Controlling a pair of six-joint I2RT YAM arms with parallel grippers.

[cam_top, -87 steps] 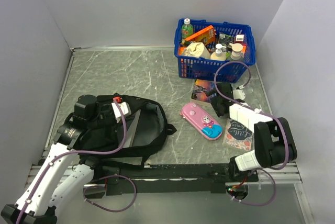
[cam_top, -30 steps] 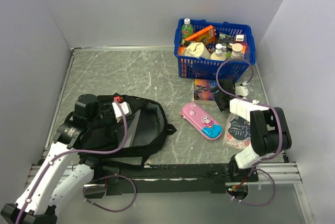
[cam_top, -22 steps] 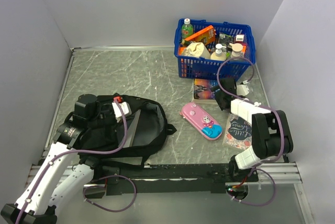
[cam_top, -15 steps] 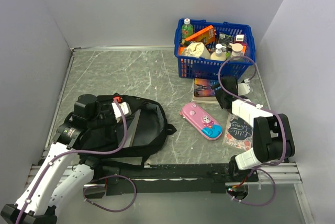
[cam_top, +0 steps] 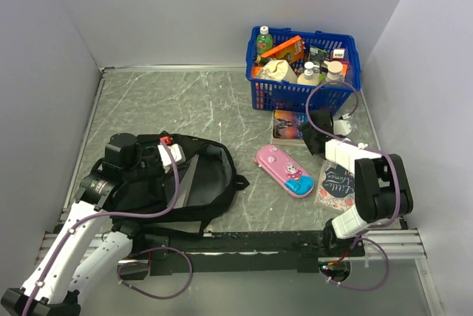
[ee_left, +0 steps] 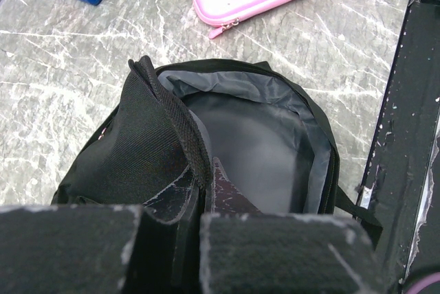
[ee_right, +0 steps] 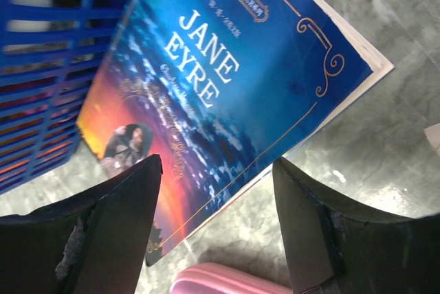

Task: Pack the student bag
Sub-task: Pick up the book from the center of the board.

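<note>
The student bag (cam_top: pixel 211 183) lies flat on the tabletop (cam_top: pixel 170 102) at the left, directly under and around the left end effector (ee_left: pixel 203 194). Its mouth is open and the greyish lining faces up. The opening spreads away from the fingertips toward the right side of the tabletop.

Left end effector: the fingers are closed together on the raised black rim of the student bag. A fold of that fabric stands up between them. The inside of the bag sits just beyond the fingertips.

A pink pencil case (cam_top: pixel 284 170) lies on the tabletop beyond the bag's mouth, apart from the bag. It sits between the two end effectors, nearer the right one.

Right end effector (ee_right: pixel 214 170): the fingers are spread apart and grip nothing. They hang over the near edge of a book (ee_right: pixel 227 81) titled "JANE EYRE". The book lies flat, cover up, and runs from between the fingertips out ahead of them. Whether the fingers touch the book cannot be told.

A blue basket (cam_top: pixel 303 94) of groceries stands just past the book's far edge, ahead of the right end effector. A dark card with pale lettering (cam_top: pixel 336 183) lies on the tabletop behind this end effector, beside the arm.
</note>
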